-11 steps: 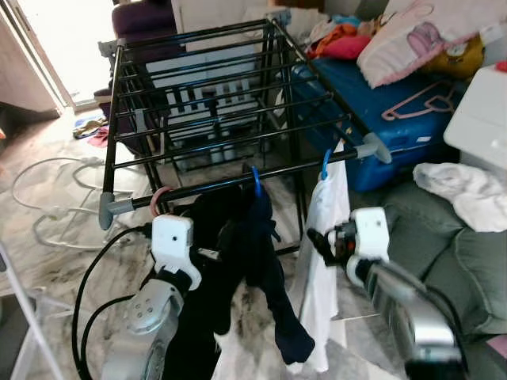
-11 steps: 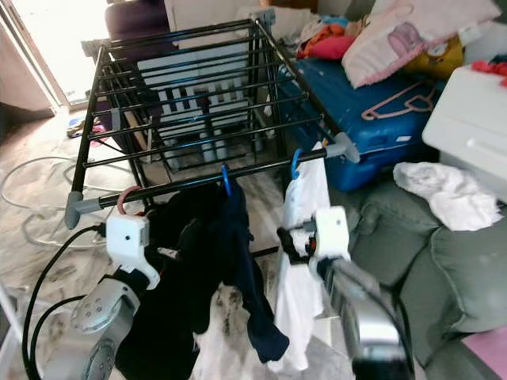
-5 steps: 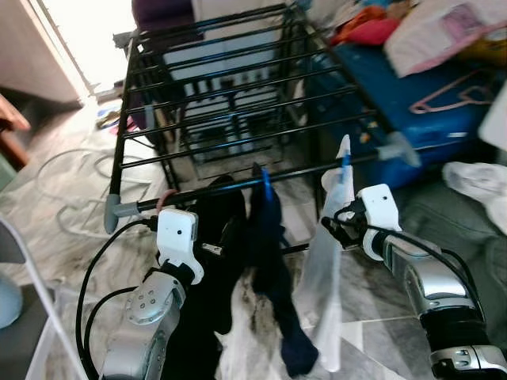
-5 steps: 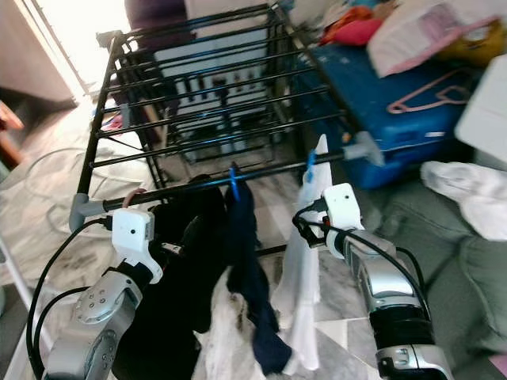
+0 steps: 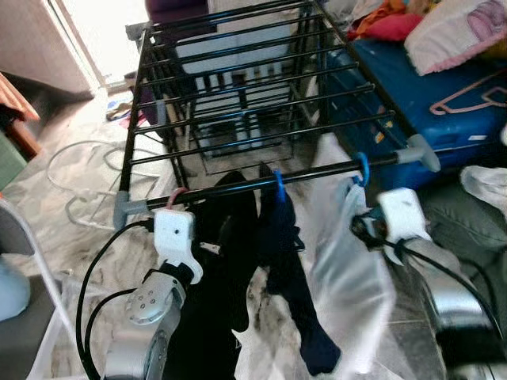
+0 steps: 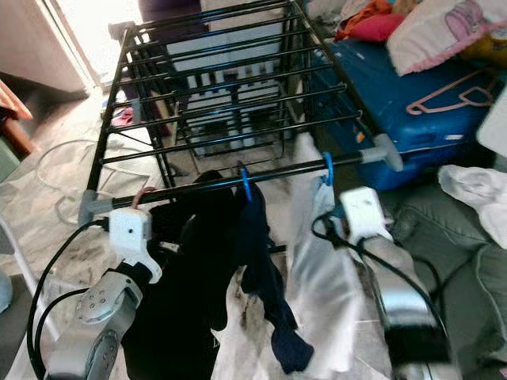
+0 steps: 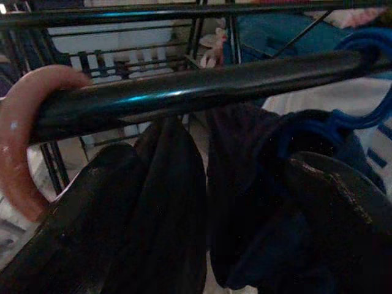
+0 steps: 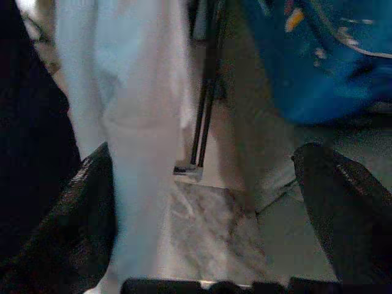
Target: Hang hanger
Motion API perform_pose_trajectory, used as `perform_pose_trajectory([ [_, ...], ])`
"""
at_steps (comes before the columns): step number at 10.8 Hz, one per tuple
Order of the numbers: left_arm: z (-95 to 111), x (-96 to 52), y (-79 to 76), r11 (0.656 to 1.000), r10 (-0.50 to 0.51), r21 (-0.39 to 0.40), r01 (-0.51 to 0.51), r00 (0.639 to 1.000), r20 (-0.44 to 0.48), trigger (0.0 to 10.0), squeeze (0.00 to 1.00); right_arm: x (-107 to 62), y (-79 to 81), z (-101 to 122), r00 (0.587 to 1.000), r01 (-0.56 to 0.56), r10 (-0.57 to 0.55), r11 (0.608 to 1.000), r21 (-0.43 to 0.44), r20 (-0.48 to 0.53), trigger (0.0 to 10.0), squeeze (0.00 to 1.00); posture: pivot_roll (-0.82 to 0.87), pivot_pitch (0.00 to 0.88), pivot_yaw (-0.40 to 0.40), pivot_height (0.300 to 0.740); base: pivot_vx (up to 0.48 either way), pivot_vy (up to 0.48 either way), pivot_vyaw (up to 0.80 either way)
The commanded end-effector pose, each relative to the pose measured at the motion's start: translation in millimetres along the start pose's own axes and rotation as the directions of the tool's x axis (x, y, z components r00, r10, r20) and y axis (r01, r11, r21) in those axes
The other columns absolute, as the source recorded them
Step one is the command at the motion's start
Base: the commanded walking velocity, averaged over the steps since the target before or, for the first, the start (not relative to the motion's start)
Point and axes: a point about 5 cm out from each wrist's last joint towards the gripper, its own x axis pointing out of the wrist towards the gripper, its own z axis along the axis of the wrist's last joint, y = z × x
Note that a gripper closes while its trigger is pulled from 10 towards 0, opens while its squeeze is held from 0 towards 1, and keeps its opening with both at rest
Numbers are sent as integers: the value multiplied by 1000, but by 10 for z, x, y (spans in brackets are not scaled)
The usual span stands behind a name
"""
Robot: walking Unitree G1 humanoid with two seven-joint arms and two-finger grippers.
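While the left gripper (image 7: 202, 202) is open around black clothing (image 5: 210, 309) under the rail (image 7: 184, 92), the right gripper (image 8: 208, 202) gapes empty beside a white garment (image 8: 135, 122).

Both arms raised forward — right gripper (image 8: 205, 184) fingers spread wide.

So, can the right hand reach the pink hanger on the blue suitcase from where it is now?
Probably not yet. The right hand sits low beside the white garment, and the pink hanger lies well beyond it on the blue suitcase.

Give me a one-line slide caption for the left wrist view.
Pink hanger hook looped over the rack's front bar, dark garments hanging beneath.
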Motion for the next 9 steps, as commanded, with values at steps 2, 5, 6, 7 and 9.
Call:
perform_pose_trajectory([
  [2,-27,15,48,1000,23,4,-23,1000,-13,10000,0,-82,121,76,999,-12,9,997,79,44,10000,0,-188,16,119,740,0,0,0],
  [5,-45,28,47,1000,21,8,-21,999,-28,10000,0,-116,202,-39,995,-100,100,989,111,7,10000,0,-182,7,116,740,0,0,0],
  [6,-47,30,59,1000,23,12,-22,999,-32,10000,0,-119,176,-73,993,-115,117,986,123,-12,0,0,-182,3,117,740,0,0,0],
  [7,-55,31,59,1000,22,14,-21,999,-36,10000,0,-137,144,-80,992,-121,124,985,123,-16,0,0,-183,1,117,740,0,0,0],
  [9,-70,37,44,1000,11,19,-11,999,-45,10000,0,-153,60,-117,990,-137,141,984,114,-23,0,0,-182,0,116,740,0,0,0],
])
